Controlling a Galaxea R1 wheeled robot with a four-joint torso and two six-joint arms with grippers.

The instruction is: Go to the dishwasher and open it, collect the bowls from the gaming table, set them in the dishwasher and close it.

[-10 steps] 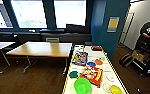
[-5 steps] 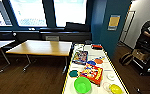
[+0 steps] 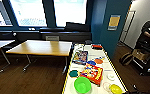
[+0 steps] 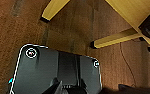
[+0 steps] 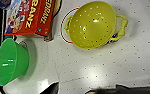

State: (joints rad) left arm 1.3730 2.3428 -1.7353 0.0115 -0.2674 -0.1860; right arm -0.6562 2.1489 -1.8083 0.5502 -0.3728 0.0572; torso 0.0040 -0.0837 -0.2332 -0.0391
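The gaming table [image 3: 70,65], white-topped with a yellow edge, runs away from me in the head view. A bright green bowl [image 3: 82,85] stands near its front end, with a small white bowl [image 3: 111,76] to the right. Farther back lie a blue bowl [image 3: 91,62] and an orange bowl [image 3: 98,61]. In the right wrist view the green bowl [image 5: 12,61] rests on the speckled white top, with my right gripper [image 5: 73,90] over that top beside it. My left gripper [image 4: 68,87] hangs over brown floor. The dishwasher is out of view.
A yellow colander [image 5: 93,23] sits by a red game box [image 5: 31,16]; another game box [image 3: 80,57] lies farther back. Wooden tables [image 3: 41,47] stand to the left, other furniture's legs [image 4: 113,40] near my left arm. A person [image 3: 149,27] stands at the right by a dark cart.
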